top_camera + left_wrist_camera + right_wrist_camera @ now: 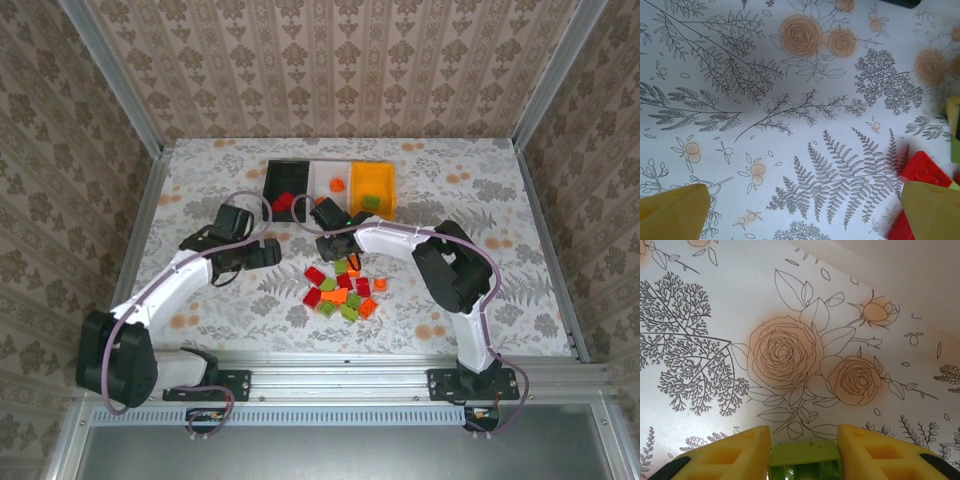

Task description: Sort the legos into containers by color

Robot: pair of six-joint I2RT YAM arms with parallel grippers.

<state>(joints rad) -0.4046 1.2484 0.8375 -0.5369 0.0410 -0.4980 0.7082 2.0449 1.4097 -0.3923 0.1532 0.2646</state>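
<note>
Your right fingers [730, 452] pinch a light green lego [804, 460]; your left fingers [675, 210] stand wide apart, near a red lego [922, 171].

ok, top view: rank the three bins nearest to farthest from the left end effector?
1. Black bin, leftmost, just beyond the left end effector.
2. White bin, middle of the row.
3. Orange bin, rightmost.

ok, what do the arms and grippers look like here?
White links, black joint housings and a lilac cable on both the left arm and the right arm. The left gripper fingers and right gripper fingers are yellow wedges, the right's with moulded hollows.
</note>
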